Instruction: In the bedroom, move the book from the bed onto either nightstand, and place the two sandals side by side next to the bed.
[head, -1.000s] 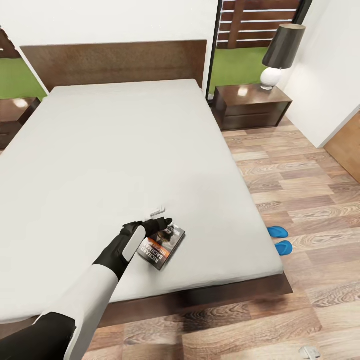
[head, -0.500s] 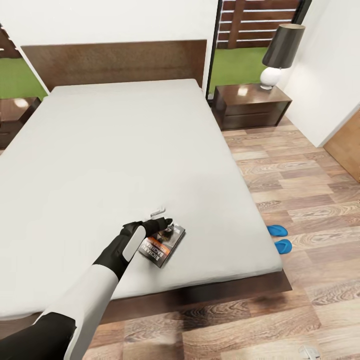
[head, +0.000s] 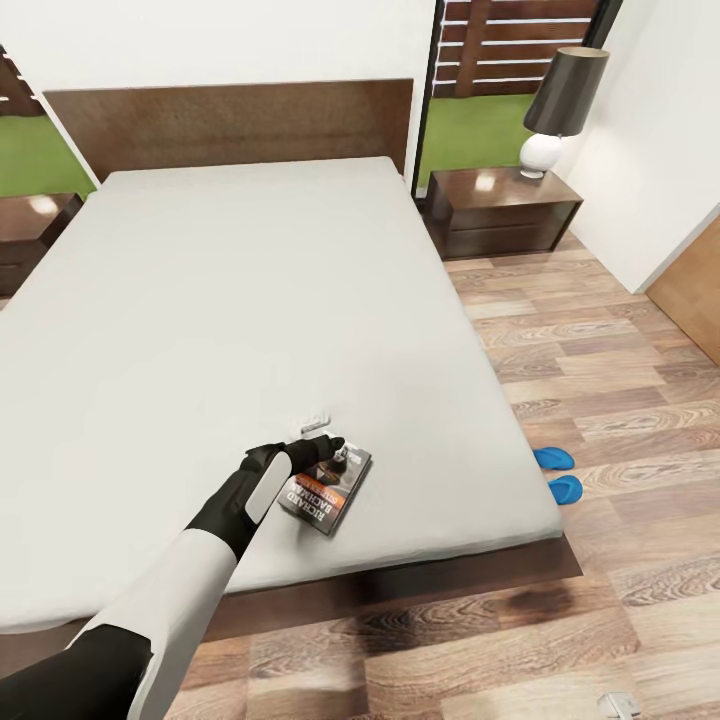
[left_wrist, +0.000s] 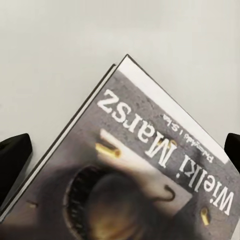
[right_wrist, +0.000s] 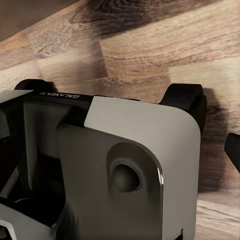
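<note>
On the bare light-grey mattress of the dark-brown wooden bed (head: 300, 300) lies the thin dark paperback book (head: 326, 489) near its foot edge. The left gripper (head: 318, 447) hangs over the book with jaws spread wide, grasping nothing. The right gripper's jaws I cannot tell.

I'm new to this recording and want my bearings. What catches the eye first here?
The big bed with its bare grey mattress, and the left tool reaching over the book near the mattress's foot-end corner. On the wood floor beside the bed lie two blue sandals, and a dark-shaded lamp stands on the nightstand.
</note>
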